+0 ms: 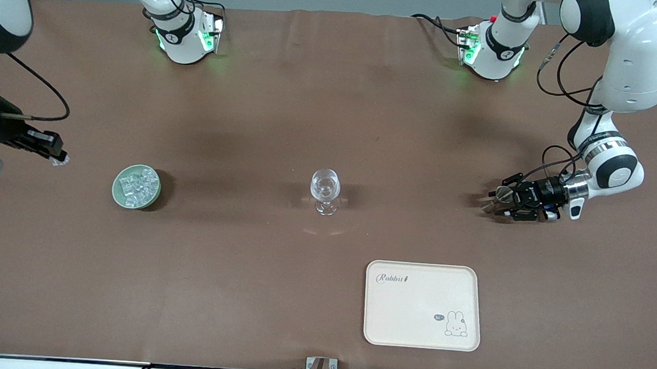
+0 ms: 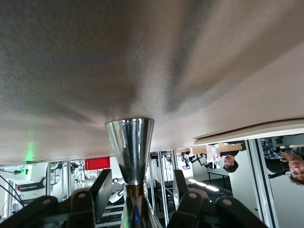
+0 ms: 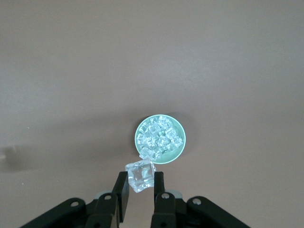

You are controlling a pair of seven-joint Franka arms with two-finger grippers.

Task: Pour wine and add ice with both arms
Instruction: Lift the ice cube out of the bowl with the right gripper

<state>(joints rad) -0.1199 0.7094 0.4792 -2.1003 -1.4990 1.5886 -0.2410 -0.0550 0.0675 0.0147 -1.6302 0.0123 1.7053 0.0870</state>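
My right gripper (image 1: pixel 59 159) is up in the air over the table at the right arm's end, beside the green bowl (image 1: pixel 115 186). It is shut on one clear ice cube (image 3: pixel 141 175), seen between its jaws in the right wrist view (image 3: pixel 141 179). The bowl (image 3: pixel 182 142) holds a heap of ice (image 1: pixel 137 185) (image 3: pixel 158 137). A clear stemmed glass (image 1: pixel 325 187) stands upright mid-table. My left gripper (image 1: pixel 497 200) lies level and low over the table at the left arm's end. Its open jaws are around a silver jigger (image 2: pixel 129 142) that stands upright on the table.
A cream tray (image 1: pixel 412 304) with a rabbit print lies nearer to the front camera than the glass, toward the left arm's end. Brown cloth covers the table. Both arm bases stand along the table's edge farthest from the front camera.
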